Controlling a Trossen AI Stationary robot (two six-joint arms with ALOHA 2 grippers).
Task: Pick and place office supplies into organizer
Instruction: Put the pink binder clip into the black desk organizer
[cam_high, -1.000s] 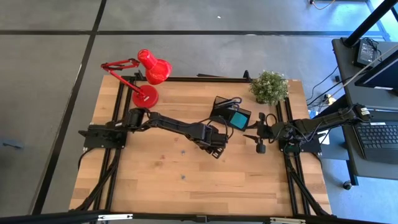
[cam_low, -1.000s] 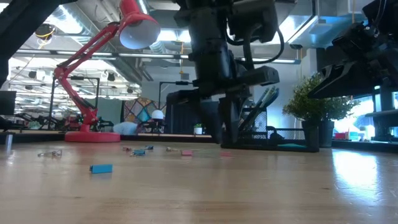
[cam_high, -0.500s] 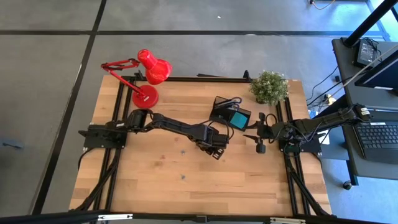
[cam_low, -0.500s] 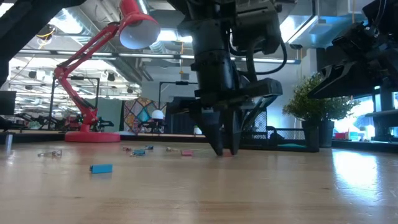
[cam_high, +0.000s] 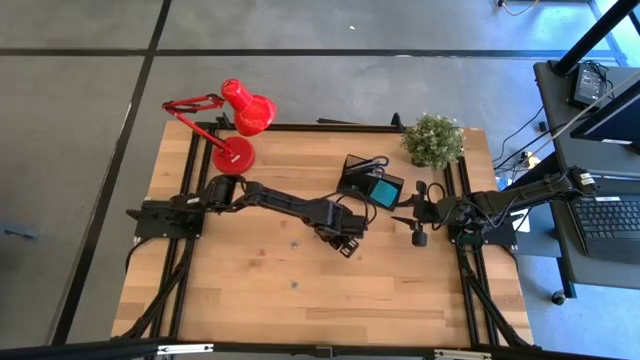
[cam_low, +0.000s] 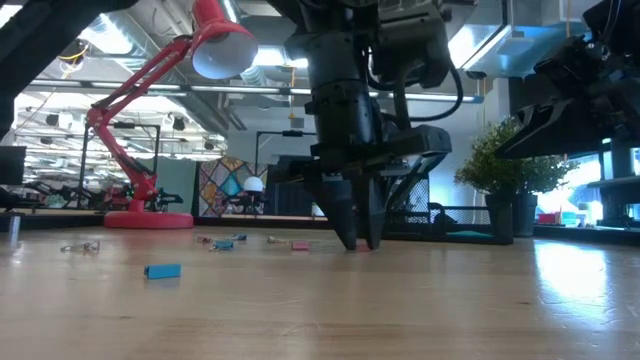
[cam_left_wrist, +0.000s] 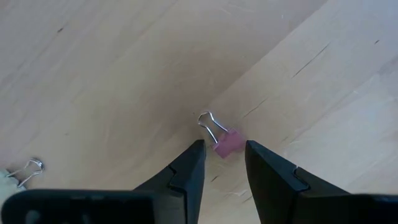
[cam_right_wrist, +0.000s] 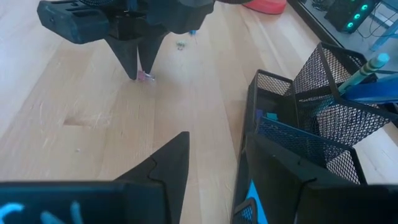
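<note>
Organizer (cam_high: 369, 183) sits upper centre-right of the counter (cam_high: 250, 280), plant (cam_high: 433, 140) right of it, lamp (cam_high: 238, 125) at upper left. Left claw (cam_left_wrist: 222, 158), fingers apart, straddles a pink clip (cam_left_wrist: 222, 140) mid-frame; bare wood surrounds it. Right claw (cam_right_wrist: 211, 168), parted, waits beside the organizer.

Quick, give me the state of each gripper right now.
Left gripper: open, fingertips down at the table on either side of a pink binder clip, not yet shut on it.
Right gripper: open, empty, beside the organizer.
</note>
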